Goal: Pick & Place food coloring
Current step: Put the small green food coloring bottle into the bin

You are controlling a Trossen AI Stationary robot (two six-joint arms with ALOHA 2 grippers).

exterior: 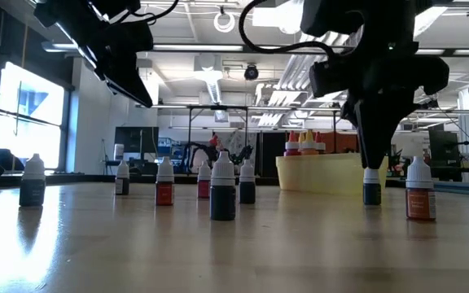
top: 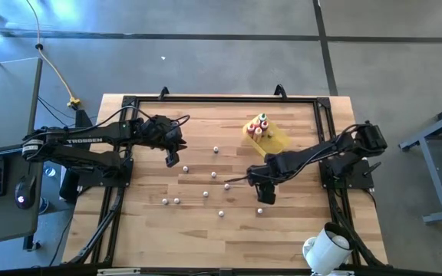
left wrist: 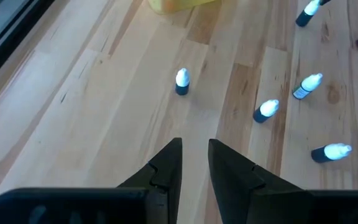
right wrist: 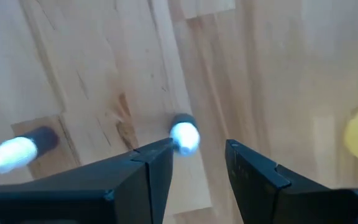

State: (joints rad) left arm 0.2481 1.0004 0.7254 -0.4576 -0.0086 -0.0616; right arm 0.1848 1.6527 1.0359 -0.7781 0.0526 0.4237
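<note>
High view: my right end effector [top: 261, 197] hangs low over the tabletop [top: 198, 234], just above one small bottle [top: 260, 210]. More bottles [top: 206, 195] are scattered mid-table; several stand in the yellow tray [top: 276, 140]. My left end effector [top: 173, 159] waits raised near the left side.

Low view: right fingers [exterior: 370, 138] point down over a dark bottle [exterior: 371, 186], not gripping it.

Left wrist view: my fingers [left wrist: 166, 167] nearly pressed together, holding nothing; white-capped bottle [left wrist: 182, 81] ahead.

Right wrist view: fingers [right wrist: 151, 168] spread, a white cap [right wrist: 184, 137] just beyond the gap, beside one tip.
</note>
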